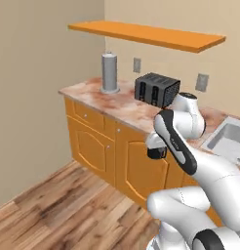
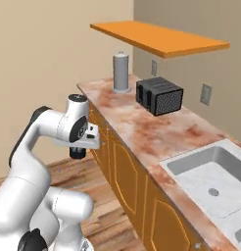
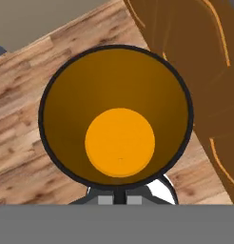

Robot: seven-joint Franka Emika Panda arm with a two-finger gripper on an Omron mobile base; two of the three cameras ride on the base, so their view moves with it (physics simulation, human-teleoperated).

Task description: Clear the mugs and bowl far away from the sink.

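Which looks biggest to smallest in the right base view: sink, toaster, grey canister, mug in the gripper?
1. sink, largest, though nearest the camera and cut off.
2. toaster.
3. grey canister, narrower than the toaster, similar height.
4. mug, smallest, held in the gripper.

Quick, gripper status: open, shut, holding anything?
Gripper: shut on a black mug, its fingers pinching the handle, carried over the wooden floor beside the cabinets.
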